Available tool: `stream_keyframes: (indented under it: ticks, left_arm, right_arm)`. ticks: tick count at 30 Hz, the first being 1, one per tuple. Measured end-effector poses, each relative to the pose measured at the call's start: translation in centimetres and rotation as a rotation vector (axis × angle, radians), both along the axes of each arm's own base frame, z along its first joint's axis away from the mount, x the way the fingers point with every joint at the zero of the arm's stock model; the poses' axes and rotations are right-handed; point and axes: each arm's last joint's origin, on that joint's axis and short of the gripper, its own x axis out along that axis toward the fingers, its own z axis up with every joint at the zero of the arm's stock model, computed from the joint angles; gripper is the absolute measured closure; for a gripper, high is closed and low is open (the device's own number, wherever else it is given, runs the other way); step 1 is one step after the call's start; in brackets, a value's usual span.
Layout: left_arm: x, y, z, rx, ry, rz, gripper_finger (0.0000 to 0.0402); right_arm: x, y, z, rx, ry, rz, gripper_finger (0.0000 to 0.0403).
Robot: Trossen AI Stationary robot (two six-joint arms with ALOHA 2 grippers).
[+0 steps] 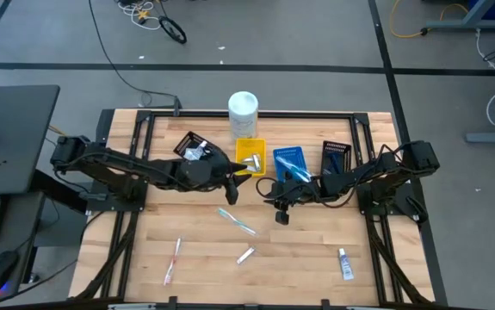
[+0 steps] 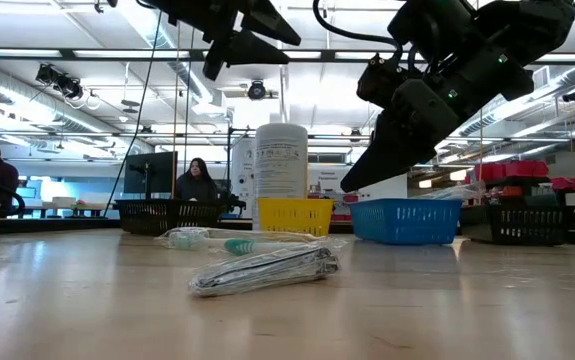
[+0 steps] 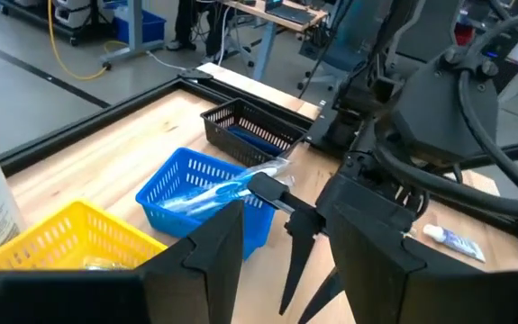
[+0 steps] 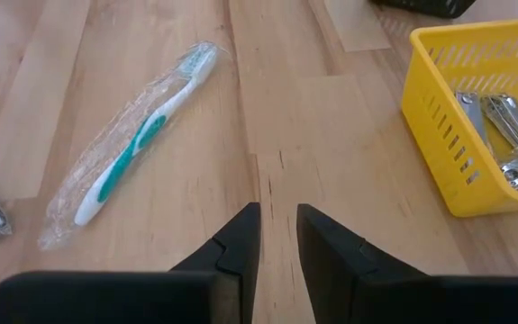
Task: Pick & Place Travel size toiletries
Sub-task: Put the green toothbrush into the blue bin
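Note:
A wrapped toothbrush (image 4: 132, 144) with a white and teal handle lies flat on the wood just ahead of my right gripper (image 4: 277, 236), which hangs a little above the table, slightly open, with nothing between its fingers. It also shows at mid-table in the high view (image 1: 237, 221). My left gripper (image 1: 230, 188) hovers higher, near the yellow tray (image 1: 250, 155), open and empty (image 3: 286, 270). A pink toothbrush (image 1: 172, 261), a silvery sachet (image 1: 245, 255) and a white tube (image 1: 345, 263) lie flat near the table's front edge.
The yellow tray (image 4: 439, 117) holds silvery metal pieces and the blue tray (image 3: 195, 193) holds wrapped toothbrushes. Black trays (image 1: 336, 158) (image 1: 194, 148) flank them, and a tall white container (image 1: 243, 108) stands at the far edge. The two grippers are close together at mid-table.

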Motion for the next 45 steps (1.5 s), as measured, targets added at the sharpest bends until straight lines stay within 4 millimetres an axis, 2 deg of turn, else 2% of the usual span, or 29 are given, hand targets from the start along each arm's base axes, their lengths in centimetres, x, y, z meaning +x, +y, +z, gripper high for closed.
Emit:
stream_keyframes:
  ticks: [12,19,45]
  left_arm:
    - [0.0,-0.01,0.0,0.12,0.043,-0.034,0.0233]
    - [0.0,-0.01,0.0,0.121,0.043,-0.034,0.0233]
    - [0.0,-0.01,0.0,0.121,0.043,-0.034,0.0233]
  right_arm:
    - [0.0,0.0,0.0,0.0,0.0,0.0,0.0318]
    - [0.04,-0.47,0.12,-0.097,-0.019,-0.106,0.0318]
    - [0.12,-0.41,0.22,-0.087,-0.032,-0.098,0.0318]
